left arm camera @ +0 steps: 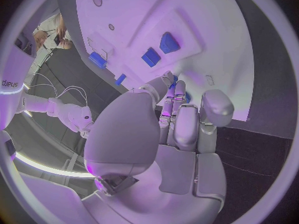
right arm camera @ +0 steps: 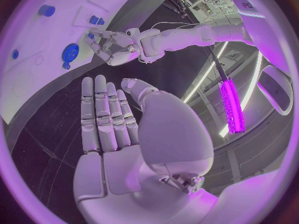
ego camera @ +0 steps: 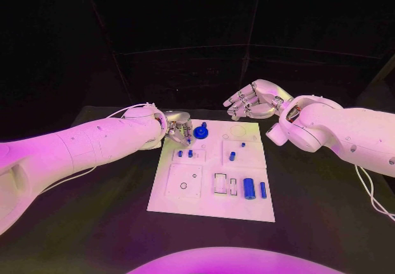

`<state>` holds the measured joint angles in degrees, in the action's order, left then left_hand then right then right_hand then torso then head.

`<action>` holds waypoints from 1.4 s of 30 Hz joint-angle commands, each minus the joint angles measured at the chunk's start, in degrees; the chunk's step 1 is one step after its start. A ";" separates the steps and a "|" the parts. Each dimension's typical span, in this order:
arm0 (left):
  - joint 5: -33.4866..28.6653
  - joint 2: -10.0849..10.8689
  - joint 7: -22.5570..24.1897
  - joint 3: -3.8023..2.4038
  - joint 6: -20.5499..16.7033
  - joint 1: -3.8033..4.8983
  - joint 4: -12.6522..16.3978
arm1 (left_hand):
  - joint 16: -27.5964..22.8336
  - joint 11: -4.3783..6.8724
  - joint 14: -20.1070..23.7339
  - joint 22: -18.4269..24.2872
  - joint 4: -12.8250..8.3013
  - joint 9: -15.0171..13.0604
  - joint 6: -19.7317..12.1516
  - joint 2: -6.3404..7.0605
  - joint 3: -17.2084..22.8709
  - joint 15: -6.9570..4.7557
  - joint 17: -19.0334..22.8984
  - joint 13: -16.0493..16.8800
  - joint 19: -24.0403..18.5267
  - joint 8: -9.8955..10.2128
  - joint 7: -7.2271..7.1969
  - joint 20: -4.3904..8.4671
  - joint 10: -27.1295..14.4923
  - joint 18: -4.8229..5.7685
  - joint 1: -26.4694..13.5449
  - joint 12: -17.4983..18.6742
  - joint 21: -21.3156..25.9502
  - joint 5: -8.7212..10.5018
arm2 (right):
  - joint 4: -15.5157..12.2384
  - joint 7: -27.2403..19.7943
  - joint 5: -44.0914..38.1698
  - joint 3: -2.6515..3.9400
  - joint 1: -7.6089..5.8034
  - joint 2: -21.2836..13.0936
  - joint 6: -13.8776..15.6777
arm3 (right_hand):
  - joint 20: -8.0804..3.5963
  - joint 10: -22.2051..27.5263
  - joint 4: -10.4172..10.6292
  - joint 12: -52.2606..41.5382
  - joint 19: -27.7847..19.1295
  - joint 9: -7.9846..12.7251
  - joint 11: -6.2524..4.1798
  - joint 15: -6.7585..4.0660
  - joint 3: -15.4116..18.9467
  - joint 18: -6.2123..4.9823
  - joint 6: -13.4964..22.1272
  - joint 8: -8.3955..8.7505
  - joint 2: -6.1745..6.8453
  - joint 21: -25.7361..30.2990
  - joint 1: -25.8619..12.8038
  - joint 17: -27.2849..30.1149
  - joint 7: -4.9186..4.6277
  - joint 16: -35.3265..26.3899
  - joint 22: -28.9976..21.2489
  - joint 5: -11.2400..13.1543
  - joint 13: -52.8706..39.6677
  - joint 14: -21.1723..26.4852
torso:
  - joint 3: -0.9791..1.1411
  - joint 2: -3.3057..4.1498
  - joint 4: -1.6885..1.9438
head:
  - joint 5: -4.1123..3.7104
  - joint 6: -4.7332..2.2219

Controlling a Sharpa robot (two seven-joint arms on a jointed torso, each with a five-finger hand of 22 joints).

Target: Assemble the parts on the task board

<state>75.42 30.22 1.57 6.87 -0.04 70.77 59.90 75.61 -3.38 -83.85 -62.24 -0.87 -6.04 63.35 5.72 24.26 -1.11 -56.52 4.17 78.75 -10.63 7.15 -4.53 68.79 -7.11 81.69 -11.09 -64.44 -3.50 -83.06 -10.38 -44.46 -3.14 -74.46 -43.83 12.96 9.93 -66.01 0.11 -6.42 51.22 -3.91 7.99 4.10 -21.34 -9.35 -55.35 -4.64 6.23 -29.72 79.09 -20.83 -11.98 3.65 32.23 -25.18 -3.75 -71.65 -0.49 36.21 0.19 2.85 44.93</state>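
task board (ego camera: 206,194) white, no legible writing.

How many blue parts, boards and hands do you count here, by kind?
Blue parts: 7 told apart on the board in the head view; whether the left hand hides another, I cannot tell
Task board: 1
Hands: 2, the left one and the right hand
Total: 10
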 commanded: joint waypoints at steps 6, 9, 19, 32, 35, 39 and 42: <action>0.10 0.09 -0.87 0.00 1.48 0.05 0.05 | -0.19 0.08 -0.52 -0.06 -0.07 -0.07 0.60 0.18 -0.05 -0.25 0.04 0.12 -0.15 0.31 -0.01 -0.01 0.50 0.63 -0.58 0.29 0.20 -0.01 | -0.01 -0.32 -0.11 0.03 -0.10 0.04 -0.20 | -0.09 0.19 -0.32 -0.28 -0.13 -0.01 -0.06 0.17 -0.03 -0.90 0.01 -0.26 -0.51 0.19 -0.03 0.06 -0.21 0.12 0.06 -0.07 0.08 -0.26 | -0.02 0.00 0.04 | 0.03 0.11; 0.18 0.13 -1.03 0.00 1.46 0.05 0.03 | -0.24 0.08 -0.50 -0.01 -0.08 -0.08 0.61 0.20 -0.06 -0.25 0.15 0.13 -0.17 0.32 -0.01 -0.01 0.53 0.62 -0.59 0.31 0.25 -0.01 | -0.01 -0.35 -0.11 0.03 -0.10 0.04 -0.23 | -0.09 0.19 -0.32 -0.28 -0.13 -0.01 -0.06 0.17 -0.03 -0.90 0.01 -0.26 -0.51 0.19 -0.03 0.06 -0.21 0.12 0.06 -0.07 0.08 -0.26 | -0.02 0.02 0.04 | 0.03 0.13; 0.23 -0.07 -0.76 0.01 1.62 0.05 -0.04 | -0.27 -0.22 -0.43 -0.16 -0.15 0.17 -0.25 0.70 -0.25 -0.03 0.40 -0.01 -0.21 1.12 0.26 -0.11 -0.26 0.66 -1.00 1.23 0.23 -0.05 | -0.04 -0.38 -0.11 0.03 -0.10 0.10 -0.26 | -0.09 0.19 -0.32 -0.28 -0.13 -0.01 -0.06 0.17 -0.03 -0.90 0.01 -0.26 -0.51 0.19 -0.03 0.06 -0.21 0.12 0.06 -0.07 0.08 -0.26 | -0.02 0.02 0.00 | 0.08 0.18; 0.21 -0.22 -0.56 0.02 1.72 -0.01 -0.15 | -0.16 -1.07 -0.38 -0.37 -0.17 0.65 -1.74 1.65 -0.55 0.60 0.70 -0.30 -0.23 2.55 0.88 -0.63 -2.17 0.72 -1.76 2.96 0.23 -0.03 | -0.17 -0.36 -0.11 0.03 -0.10 0.01 -0.19 | -0.09 0.19 -0.32 -0.28 -0.13 -0.01 -0.06 0.17 -0.03 -0.90 0.01 -0.26 -0.51 0.19 -0.03 0.06 -0.21 0.12 0.06 -0.07 0.08 -0.26 | 0.01 -0.03 0.01 | -0.04 0.18; 0.21 -0.23 -0.71 0.02 1.80 -0.02 -0.15 | -0.18 -1.12 -0.36 -0.37 -0.16 0.67 -1.77 1.71 -0.58 0.64 0.78 -0.30 -0.24 2.62 0.91 -0.67 -2.24 0.72 -1.83 3.05 0.24 -0.03 | -0.20 -0.36 -0.11 0.03 -0.10 0.00 -0.19 | -0.09 0.19 -0.32 -0.28 -0.13 -0.01 -0.06 0.17 -0.03 -0.90 0.01 -0.26 -0.51 0.19 -0.03 0.06 -0.21 0.12 0.06 -0.07 0.08 -0.26 | 0.00 0.01 0.02 | -0.04 0.18; 0.21 -0.23 -0.85 0.02 2.11 -0.02 -0.22 | -0.19 -1.18 -0.34 -0.37 -0.16 0.69 -1.79 1.75 -0.61 0.69 0.87 -0.31 -0.25 2.70 0.96 -0.72 -2.40 0.71 -1.89 3.19 0.28 -0.03 | -0.20 -0.35 -0.11 0.03 -0.10 0.00 -0.24 | -0.09 0.19 -0.32 -0.28 -0.13 -0.01 -0.06 0.17 -0.03 -0.90 0.01 -0.26 -0.51 0.19 -0.03 0.06 -0.21 0.12 0.06 -0.07 0.08 -0.26 | -0.01 0.00 0.03 | 0.00 0.16; 0.20 -0.23 -0.87 0.02 2.36 -0.02 -0.26 | -0.21 -1.27 -0.31 -0.40 -0.15 0.72 -1.81 1.82 -0.65 0.76 1.00 -0.33 -0.26 2.79 1.01 -0.79 -2.67 0.71 -1.97 3.41 0.28 -0.03 | -0.18 -0.33 -0.11 0.03 -0.10 0.05 -0.26 | -0.09 0.19 -0.32 -0.28 -0.13 -0.01 -0.06 0.17 -0.03 -0.90 0.01 -0.26 -0.51 0.19 -0.03 0.06 -0.21 0.12 0.06 -0.07 0.08 -0.26 | 0.00 0.01 0.06 | -0.07 0.20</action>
<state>75.52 30.04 1.04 6.90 1.39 70.70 59.68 75.61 -4.71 -83.93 -62.56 -1.00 -5.40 61.92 7.38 24.07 -0.77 -55.57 3.92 78.36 -8.21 7.97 -4.92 66.43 -7.12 80.03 -7.88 -64.40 -3.53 -83.13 -10.37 -44.51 -3.14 -74.46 -43.83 12.92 9.93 -66.01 0.11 -6.42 51.22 -3.91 7.99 4.10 -21.34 -9.35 -55.35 -4.64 6.23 -29.72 79.09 -20.84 -11.98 3.65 32.22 -25.18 -3.75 -71.65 -0.49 36.19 0.20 2.80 45.09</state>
